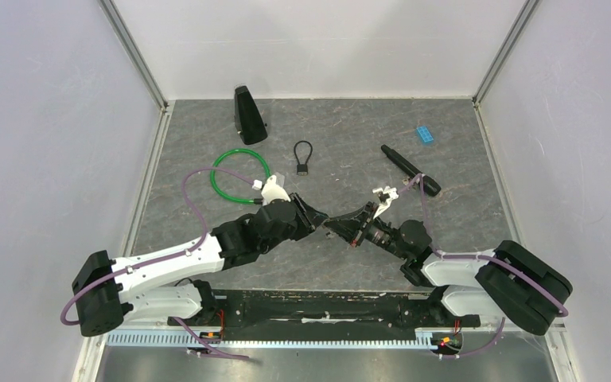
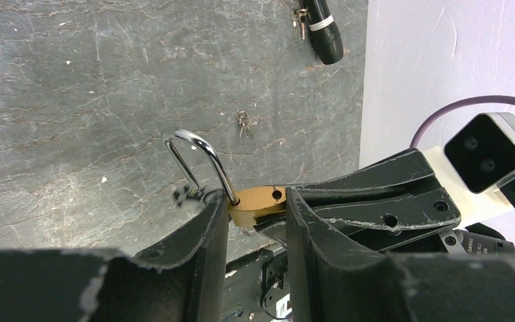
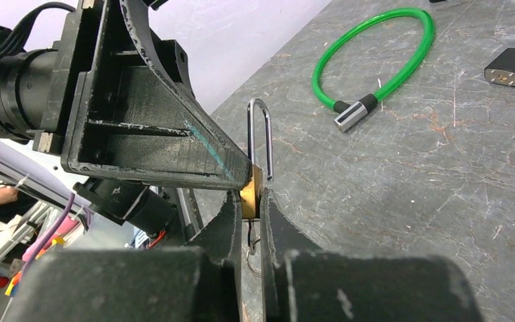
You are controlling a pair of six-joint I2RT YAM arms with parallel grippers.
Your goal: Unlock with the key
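A brass padlock [image 2: 258, 201] is held off the table between the fingers of my left gripper [image 2: 255, 199], which is shut on its body. Its steel shackle [image 2: 198, 144] stands swung open: one leg sits in the body, the other ends free, and the empty hole shows. My right gripper [image 3: 251, 201] comes in from the opposite side just under the lock. Its fingers are nearly together with the small key [image 3: 250, 236] and its ring in the narrow gap. In the top view both grippers [image 1: 318, 221] [image 1: 336, 227] meet at the table's middle front, and the padlock is mostly hidden there.
A green cable lock [image 1: 240, 177] lies back left, with a small black cable lock [image 1: 302, 155] beside it. A black wedge [image 1: 248, 115], a black pen-like tool [image 1: 410, 169] and a blue brick [image 1: 425, 134] lie farther back. Spare keys [image 2: 243, 124] lie on the table.
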